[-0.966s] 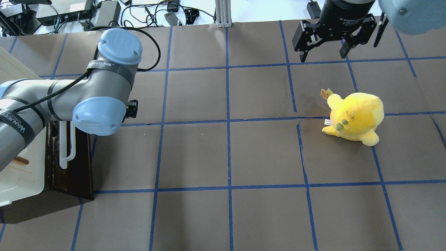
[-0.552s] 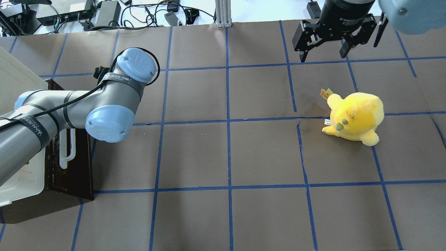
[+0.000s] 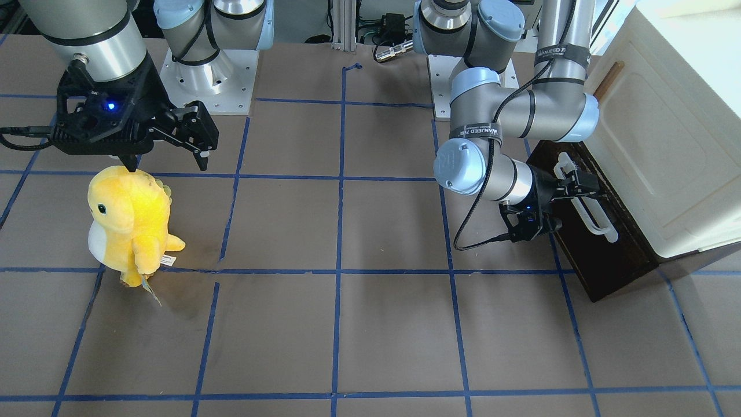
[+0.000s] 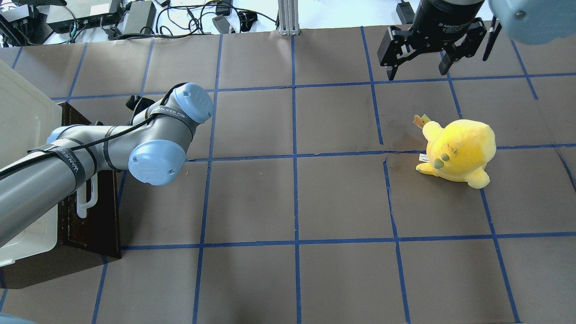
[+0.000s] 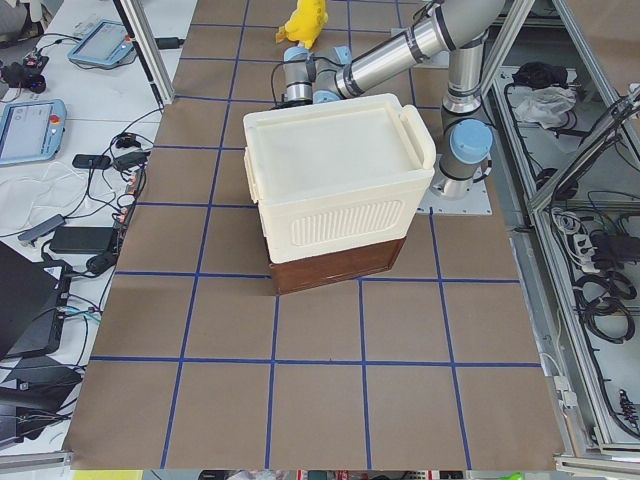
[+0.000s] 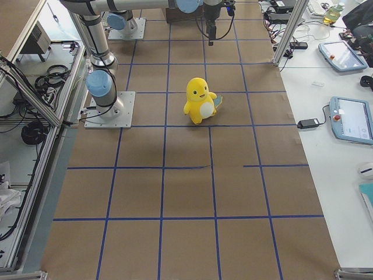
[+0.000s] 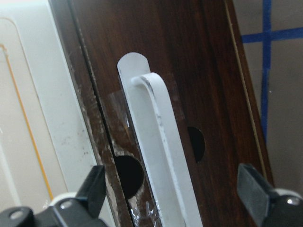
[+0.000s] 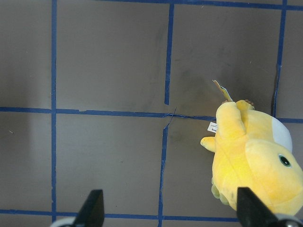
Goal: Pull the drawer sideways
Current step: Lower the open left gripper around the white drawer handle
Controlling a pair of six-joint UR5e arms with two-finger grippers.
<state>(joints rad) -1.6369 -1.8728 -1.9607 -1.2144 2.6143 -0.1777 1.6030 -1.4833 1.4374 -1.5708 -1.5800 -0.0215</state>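
Note:
The drawer's dark brown front (image 3: 602, 255) sits at the foot of the cream cabinet, with its long white bar handle (image 3: 586, 204). It shows at the left in the overhead view (image 4: 92, 220). My left gripper (image 3: 570, 200) is open with its jaws on either side of the handle's far end. The left wrist view shows the handle (image 7: 158, 142) running between the two fingertips (image 7: 92, 187), which stand apart from it. In the overhead view the arm hides this gripper. My right gripper (image 4: 418, 65) is open and empty above the table's far right.
The cream cabinet (image 3: 654, 145) with a small brown door handle (image 3: 605, 80) stands on my left side (image 5: 330, 180). A yellow plush toy (image 4: 459, 150) stands on the right half, below my right gripper (image 8: 173, 208). Cables lie beyond the far edge.
My left arm's wrist has swung toward the cabinet, bringing the gripper toward the handle. The right arm, the plush toy and the drawer have not moved.

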